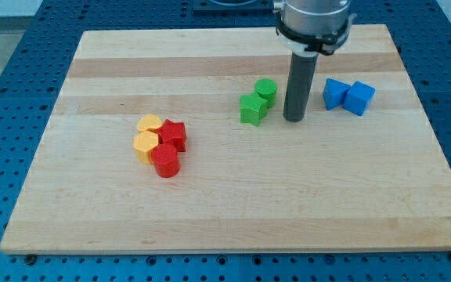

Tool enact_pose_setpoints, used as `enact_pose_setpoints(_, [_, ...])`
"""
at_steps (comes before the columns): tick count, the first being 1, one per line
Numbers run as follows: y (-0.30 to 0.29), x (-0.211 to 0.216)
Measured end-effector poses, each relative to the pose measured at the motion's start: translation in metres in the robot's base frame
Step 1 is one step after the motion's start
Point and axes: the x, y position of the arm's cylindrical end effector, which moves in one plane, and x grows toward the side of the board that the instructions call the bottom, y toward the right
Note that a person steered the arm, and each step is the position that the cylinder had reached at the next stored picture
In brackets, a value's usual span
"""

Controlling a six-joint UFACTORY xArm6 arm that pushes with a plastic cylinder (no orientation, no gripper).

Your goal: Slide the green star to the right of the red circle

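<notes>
The green star [251, 109] lies right of the board's middle, touching a green circle [265, 90] just above and to its right. The red circle [165, 160] sits left of centre at the bottom of a cluster of red and yellow blocks. My tip [293, 119] rests on the board just to the right of the green star, with a small gap between them. The green star is well to the right of and above the red circle.
A red star-like block [173, 135] and two yellow blocks [149, 124] [146, 142] touch the red circle's cluster. Two blue blocks [335, 92] [359, 97] lie right of my tip. The wooden board [225, 219] sits on a blue pegboard table.
</notes>
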Motion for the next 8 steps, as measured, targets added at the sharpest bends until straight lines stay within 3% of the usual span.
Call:
enact_pose_setpoints(3, [-0.076, -0.013])
enact_pose_setpoints(8, [-0.095, 0.029])
